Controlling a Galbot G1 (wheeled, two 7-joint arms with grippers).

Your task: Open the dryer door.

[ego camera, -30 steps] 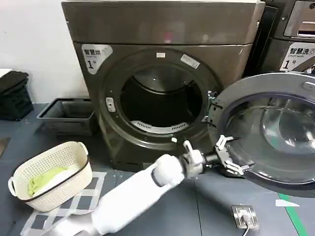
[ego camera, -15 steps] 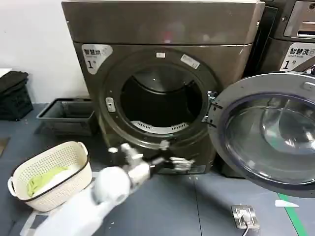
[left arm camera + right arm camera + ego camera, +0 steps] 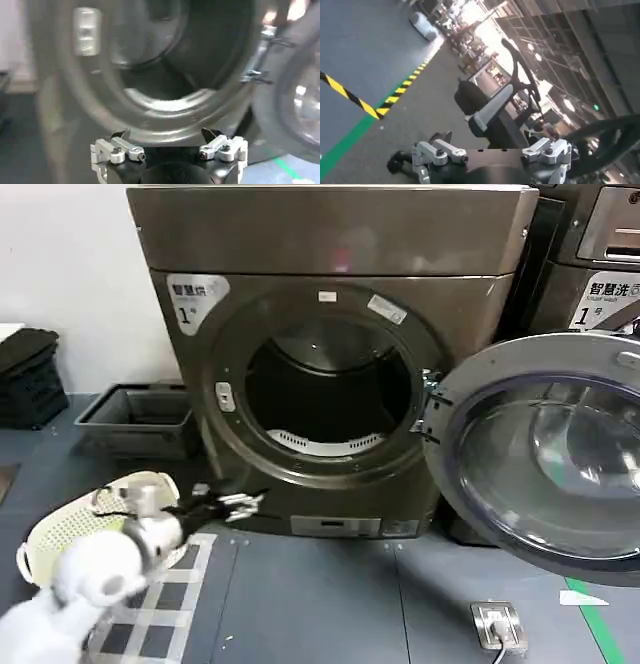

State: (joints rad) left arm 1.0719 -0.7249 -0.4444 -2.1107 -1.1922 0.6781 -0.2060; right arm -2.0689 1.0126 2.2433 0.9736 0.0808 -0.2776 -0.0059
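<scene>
Left gripper (image 3: 235, 506) sits low in the lower left of the head view, fingers spread wide and holding nothing, well apart from the large round dryer door with its chrome rim and dark glass centre (image 3: 545, 449). That door stands swung fully open at the right edge, hinged beside the dark drum opening (image 3: 328, 384). Bare grey floor (image 3: 330, 604) lies between them. Its fingertips seem blurred. Right gripper (image 3: 492, 152) is open too, empty.

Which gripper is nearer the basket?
Left. The left gripper hangs just beside the basket; the right gripper faces away into the room.
</scene>
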